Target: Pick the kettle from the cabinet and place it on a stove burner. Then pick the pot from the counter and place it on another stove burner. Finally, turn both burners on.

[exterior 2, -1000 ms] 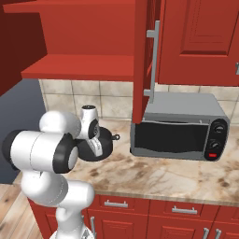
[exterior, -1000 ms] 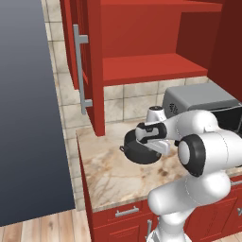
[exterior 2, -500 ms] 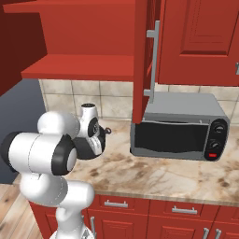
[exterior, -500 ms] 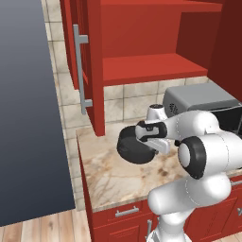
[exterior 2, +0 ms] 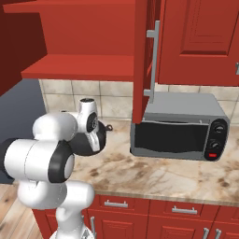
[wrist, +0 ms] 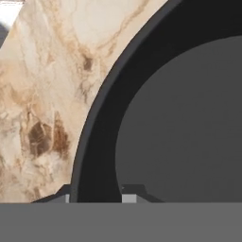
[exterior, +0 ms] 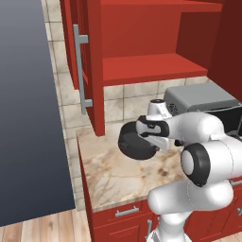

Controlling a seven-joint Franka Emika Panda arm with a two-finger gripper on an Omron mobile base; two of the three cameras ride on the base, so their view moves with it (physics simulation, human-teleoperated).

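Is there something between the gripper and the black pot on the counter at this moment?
No, nothing visible stands between them. In the hand view the gripper has one fingertip on each side of the pot wall, at its rim. In the left base view the hand sits directly over the pot on the counter.

In the right base view the arm's white links hide part of the pot [exterior 2: 95,140], leaving much of its dark side and one loop handle. In the hand view the pot's rim [wrist: 94,137] runs off the top edge and down behind the gripper. The fingertips [wrist: 132,193] show on either side of the pot wall, so their grip on the rim is clear.
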